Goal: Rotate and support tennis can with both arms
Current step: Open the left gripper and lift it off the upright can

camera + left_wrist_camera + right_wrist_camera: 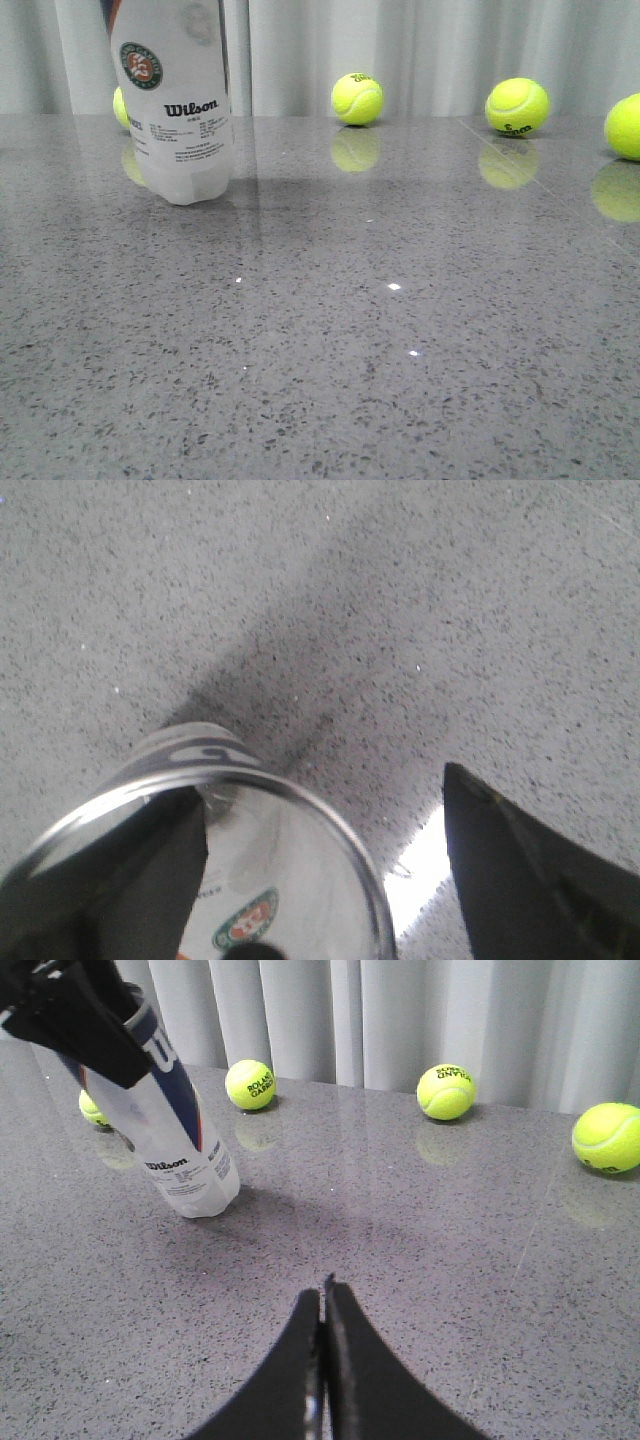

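The tennis can [180, 110] stands on its base at the far left of the table and leans slightly. Its top is cut off by the front view's upper edge. In the right wrist view the can [180, 1145] has my black left gripper [70, 1020] at its top end. In the left wrist view I look down on the can's round rim [300, 870]. My left gripper [320, 780] is open. One finger [130, 880] lies at the rim, and the other finger [520, 870] stands clear of the can with table showing between. My right gripper [322, 1290] is shut and empty, over bare table well away from the can.
Loose yellow-green tennis balls lie along the back by the grey curtain: one [357, 98] at centre, one [516, 107] to the right, one [625, 126] at the right edge, and one [120, 105] partly hidden behind the can. The grey speckled table [330, 350] reaches the front edge.
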You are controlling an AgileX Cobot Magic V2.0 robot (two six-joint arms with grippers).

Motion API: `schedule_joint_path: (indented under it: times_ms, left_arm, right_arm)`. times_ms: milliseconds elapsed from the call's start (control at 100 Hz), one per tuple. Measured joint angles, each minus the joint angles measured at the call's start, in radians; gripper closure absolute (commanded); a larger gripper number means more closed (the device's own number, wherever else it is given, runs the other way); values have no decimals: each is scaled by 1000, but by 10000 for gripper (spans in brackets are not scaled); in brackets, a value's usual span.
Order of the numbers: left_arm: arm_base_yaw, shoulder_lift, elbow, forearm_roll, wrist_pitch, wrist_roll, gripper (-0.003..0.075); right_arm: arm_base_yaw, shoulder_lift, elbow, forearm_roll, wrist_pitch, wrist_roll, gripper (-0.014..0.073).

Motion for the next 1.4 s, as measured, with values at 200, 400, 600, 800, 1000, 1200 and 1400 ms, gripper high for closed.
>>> schedule_joint_path:
  times_ms: [200, 400, 600, 800, 1000, 1200, 1400]
  left_arm:
    - [0, 51, -58, 53, -2, 0, 239]
    - [10, 53, -64, 67, -2, 0, 239]
    - [11, 53, -64, 97, -2, 0, 269]
    - [11, 53, -64, 102, -67, -12, 487]
    - [11, 2, -64, 102, -152, -38, 737]
    - [11, -68, -57, 102, -189, -44, 739]
    - [11, -150, 33, 102, -254, -68, 739]
  right_arm:
    - [0, 0, 0, 0, 0, 0, 655]
    - [0, 0, 0, 0, 0, 0, 655]
    - [0, 0, 0, 0, 0, 0, 655]
    - [0, 0, 0, 0, 0, 0, 655]
    - [0, 0, 0, 0, 0, 0, 655]
    - [0, 0, 0, 0, 0, 0, 655]
    - [0, 0, 0, 0, 0, 0, 655]
